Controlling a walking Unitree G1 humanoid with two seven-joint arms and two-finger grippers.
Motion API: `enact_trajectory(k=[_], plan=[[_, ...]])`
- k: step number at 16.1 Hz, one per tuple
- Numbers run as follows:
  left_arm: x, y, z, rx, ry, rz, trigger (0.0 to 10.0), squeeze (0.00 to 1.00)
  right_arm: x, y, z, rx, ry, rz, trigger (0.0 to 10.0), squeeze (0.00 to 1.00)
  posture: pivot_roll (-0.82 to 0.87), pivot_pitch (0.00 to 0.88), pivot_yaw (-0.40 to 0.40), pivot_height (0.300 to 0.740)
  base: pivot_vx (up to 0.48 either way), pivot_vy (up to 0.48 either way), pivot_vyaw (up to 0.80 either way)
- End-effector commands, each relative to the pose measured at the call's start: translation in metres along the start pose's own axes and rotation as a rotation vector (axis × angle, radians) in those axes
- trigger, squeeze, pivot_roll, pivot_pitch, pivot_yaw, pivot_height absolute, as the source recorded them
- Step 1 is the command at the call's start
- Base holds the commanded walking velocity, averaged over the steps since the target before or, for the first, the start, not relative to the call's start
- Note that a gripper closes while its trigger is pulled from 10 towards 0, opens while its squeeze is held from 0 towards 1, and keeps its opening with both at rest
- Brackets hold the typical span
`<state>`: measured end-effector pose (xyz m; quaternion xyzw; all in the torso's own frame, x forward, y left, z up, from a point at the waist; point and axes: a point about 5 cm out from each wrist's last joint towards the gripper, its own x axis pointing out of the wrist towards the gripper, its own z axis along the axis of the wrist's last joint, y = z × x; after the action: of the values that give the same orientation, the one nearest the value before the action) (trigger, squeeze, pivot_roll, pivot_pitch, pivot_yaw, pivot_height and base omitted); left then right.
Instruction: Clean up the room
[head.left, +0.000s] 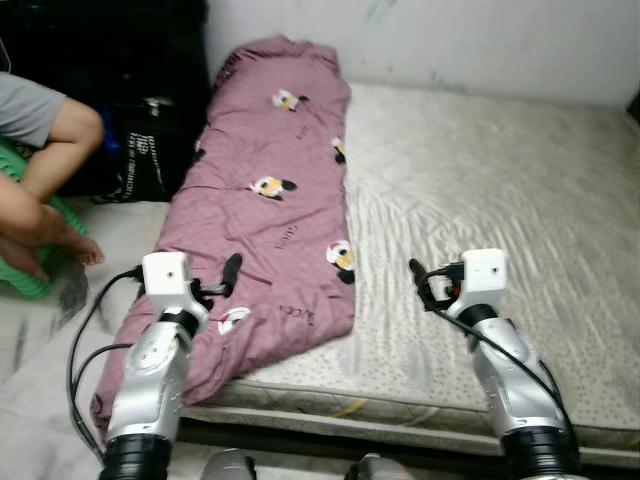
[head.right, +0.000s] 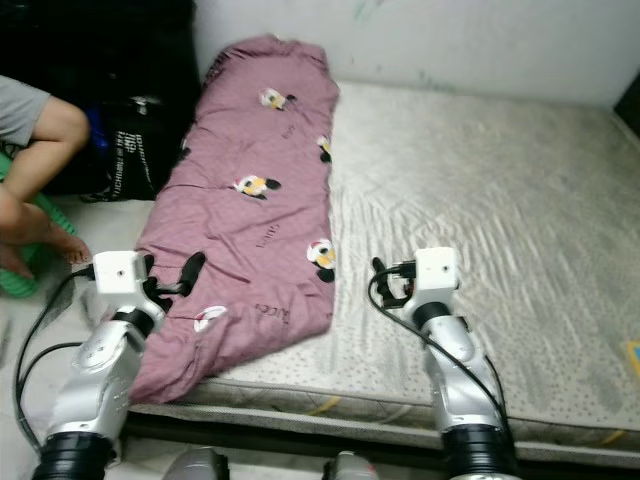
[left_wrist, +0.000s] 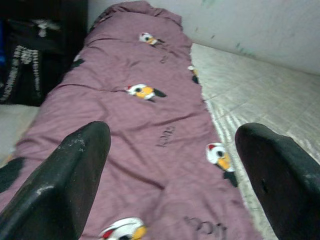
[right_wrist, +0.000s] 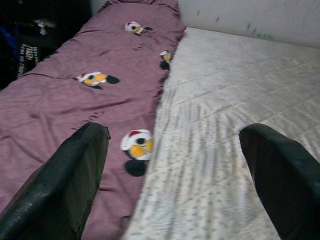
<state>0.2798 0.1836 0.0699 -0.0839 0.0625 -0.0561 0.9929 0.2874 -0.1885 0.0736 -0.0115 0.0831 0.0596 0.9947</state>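
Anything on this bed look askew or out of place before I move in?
Yes: the purple blanket lies bunched along the left side of the mattress, its near corner hanging over the bed's front edge. The rest of the mattress is uncovered.

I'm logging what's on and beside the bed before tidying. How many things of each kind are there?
Mauve cartoon-print quilts: 1
Bare white quilted mattresses: 1
Black printed bags beside the bed: 1
Green items under the seated person's legs: 1
Total: 4
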Motion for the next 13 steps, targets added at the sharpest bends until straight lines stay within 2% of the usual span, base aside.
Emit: enact_trajectory(k=[1, 8, 13], plan=[[-0.0002, 0.0019, 0.0006, 0.002, 0.006, -0.005, 10.0, 0.00, 0.0010, 0.0026, -0.0004, 0.002, 0.007, 0.012, 10.0, 0.00, -0.04, 0.062, -0.055, 0.709, 0.000, 0.480, -0.46], [-0.0003, 0.0019, 0.0013, -0.002, 0.000, -0.004, 10.0, 0.00, 0.0013, 0.0032, -0.0001, 0.000, 0.004, 0.018, 10.0, 0.00, -0.04, 0.062, -0.055, 0.709, 0.000, 0.452, 0.00], [-0.0027, 0.0077, 0.0016, 0.027, -0.008, 0.041, 10.0, 0.00, 0.0027, 0.0042, 0.0012, -0.009, -0.004, 0.031, 10.0, 0.00, -0.04, 0.054, -0.055, 0.709, 0.000, 0.000, 0.00]])
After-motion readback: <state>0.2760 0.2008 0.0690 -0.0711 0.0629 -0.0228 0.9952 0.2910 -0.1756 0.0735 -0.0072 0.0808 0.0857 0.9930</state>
